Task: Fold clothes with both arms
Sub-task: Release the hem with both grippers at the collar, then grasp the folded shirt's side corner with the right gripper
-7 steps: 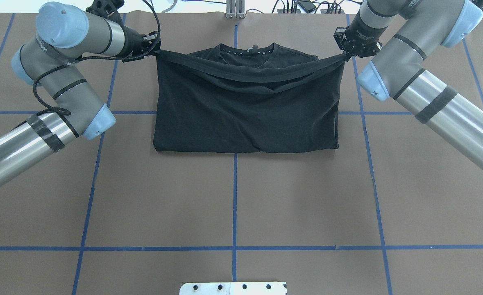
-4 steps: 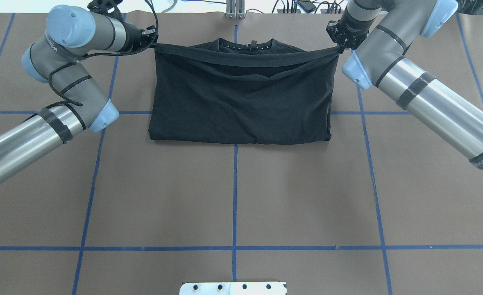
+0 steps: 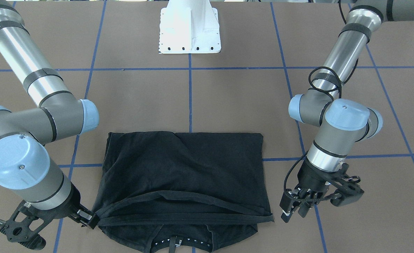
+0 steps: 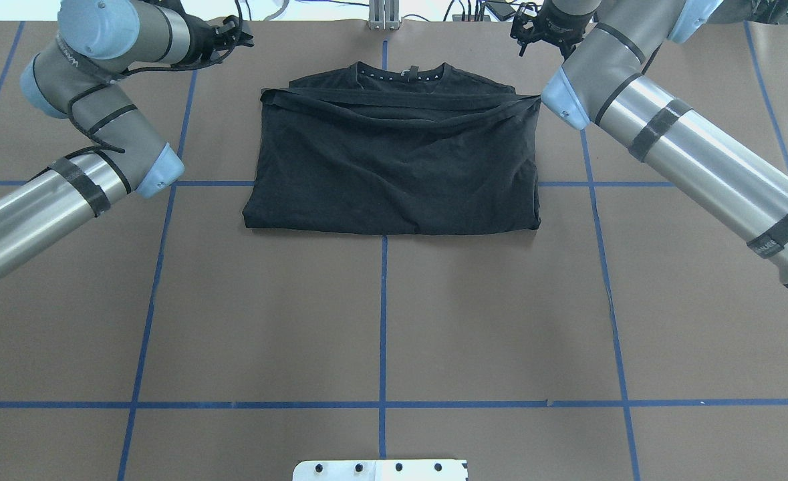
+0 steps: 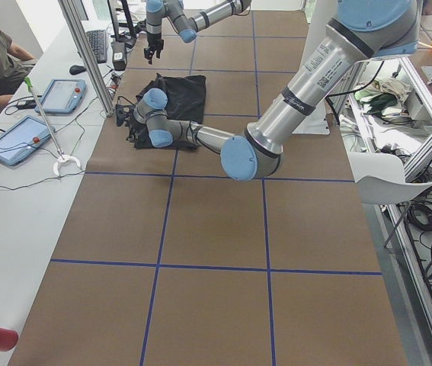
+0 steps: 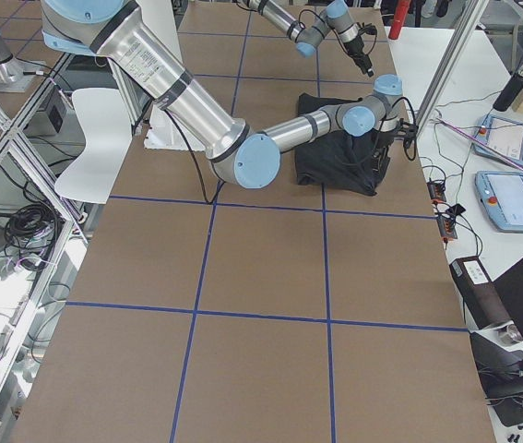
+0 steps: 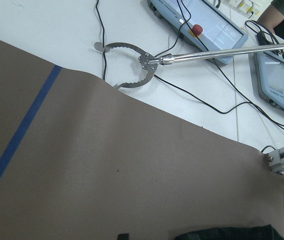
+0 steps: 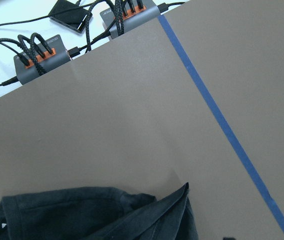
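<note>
The black short-sleeved cotton T-shirt lies flat, plain side up, at 12 o'clock on the brown paper-covered table with blue tape lines, doubled over so its hem band sits just short of the collar.

The left black two-finger gripper hangs off the shirt's 10 o'clock corner in the overhead view, fingers apart and holding nothing. The right black two-finger gripper sits at the 2 o'clock corner. Its fingers look parted, and its wrist view shows the cloth corner lying free.

From the front view the right fingertips are very close to the hem end. If that arm pulls away low, it could catch the fabric and drag the top layer askew. The hem band is already wavy and slanted, with creases below it, so a further fold made without smoothing would likely press those wrinkles in and leave the edges uneven.

There is lettering on the grey arm sleeves and a small tab at the collar, but both are too small to read.
</note>
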